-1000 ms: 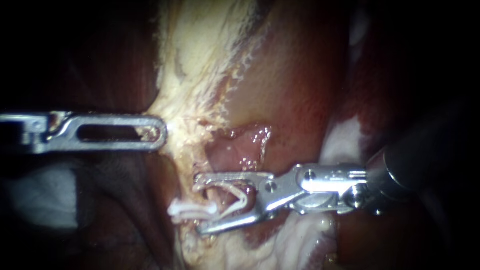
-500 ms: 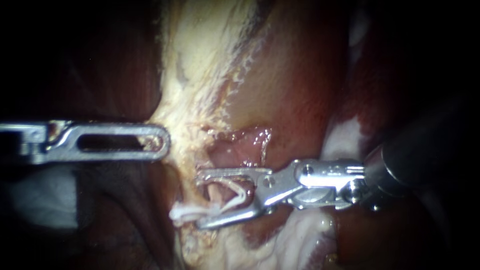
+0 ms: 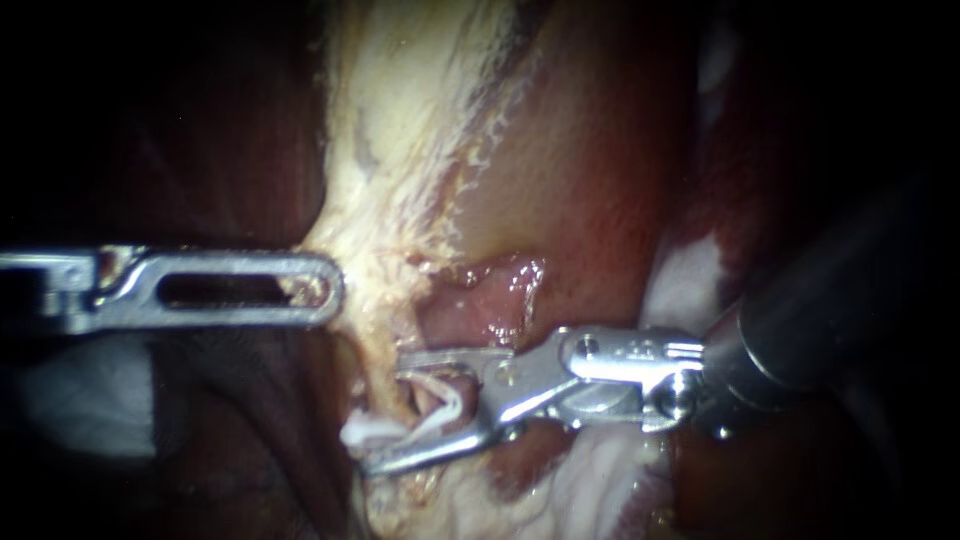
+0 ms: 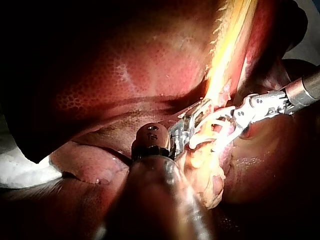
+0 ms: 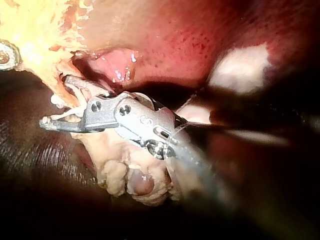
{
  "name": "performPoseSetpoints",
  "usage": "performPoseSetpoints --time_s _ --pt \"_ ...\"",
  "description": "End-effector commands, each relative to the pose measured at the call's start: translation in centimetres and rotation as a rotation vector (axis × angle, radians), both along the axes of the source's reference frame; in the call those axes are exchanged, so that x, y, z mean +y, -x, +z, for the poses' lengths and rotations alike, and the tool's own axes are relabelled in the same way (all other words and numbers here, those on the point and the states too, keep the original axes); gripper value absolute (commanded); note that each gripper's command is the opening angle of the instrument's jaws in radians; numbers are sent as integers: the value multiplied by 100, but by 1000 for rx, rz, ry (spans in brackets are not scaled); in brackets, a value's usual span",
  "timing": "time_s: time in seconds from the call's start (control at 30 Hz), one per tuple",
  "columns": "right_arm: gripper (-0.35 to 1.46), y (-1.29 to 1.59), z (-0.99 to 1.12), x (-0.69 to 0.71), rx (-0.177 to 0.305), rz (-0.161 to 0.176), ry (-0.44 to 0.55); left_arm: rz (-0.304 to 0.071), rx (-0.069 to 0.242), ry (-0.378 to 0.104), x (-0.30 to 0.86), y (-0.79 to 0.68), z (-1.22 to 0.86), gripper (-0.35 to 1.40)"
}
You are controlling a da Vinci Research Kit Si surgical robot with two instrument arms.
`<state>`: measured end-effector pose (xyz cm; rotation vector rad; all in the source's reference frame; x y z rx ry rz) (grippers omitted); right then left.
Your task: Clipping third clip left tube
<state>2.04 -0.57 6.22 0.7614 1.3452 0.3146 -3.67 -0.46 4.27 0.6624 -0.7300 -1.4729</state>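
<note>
In the endoscope view my right instrument (image 3: 400, 410) comes in from the right, its two jaws spread wide. A white V-shaped clip (image 3: 447, 404) sits between them, touching both. The jaws straddle a thin pinkish tube (image 3: 412, 388) that runs down from the pale tissue. Another white piece (image 3: 362, 432) sticks out just left of the lower jaw. My left instrument (image 3: 318, 290), with a slotted jaw, lies level from the left and holds the edge of the pale yellowish tissue (image 3: 390, 200). In the right wrist view the right instrument's jaws (image 5: 62, 114) reach across the tube.
Dark red liver (image 3: 600, 150) lies to the right of the pale tissue, with a moist pink hollow (image 3: 480, 295) just above the right instrument's jaws. Lumpy pale tissue (image 5: 130, 175) hangs under the right instrument. In the left wrist view my left instrument (image 4: 194, 122) meets the right one (image 4: 250, 107).
My right instrument has slid left and slightly down, so its jaws and clip reach further across the tube. The left instrument has edged a little right, still holding the tissue.
</note>
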Motion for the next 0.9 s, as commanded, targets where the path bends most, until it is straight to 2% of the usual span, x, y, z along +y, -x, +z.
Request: performPoseSetpoints --time_s 0.03,0.23,0.4,0.7,0.77,0.8,0.9 --pt "58 -1 0 -2 6 -6 -3 0 0 0 0 0 0 -35" --pt "57 -8 -8 -9 48 -43 -43 1 -1 0 1 -1 2 -35" --pt "57 -25 -8 -12 47 -42 -45 1 0 0 2 1 2 -35" --pt "53 -42 -9 -9 -36 65 -28 0 0 0 2 1 3 -35" --pt "51 -42 -9 -9 -44 79 -27 0 0 0 2 2 3 -35" --pt "49 -42 -9 -9 -62 88 -24 0 0 0 2 2 3 -35" --pt "44 -39 -8 -9 -85 96 -22 0 0 0 2 2 3 -35"
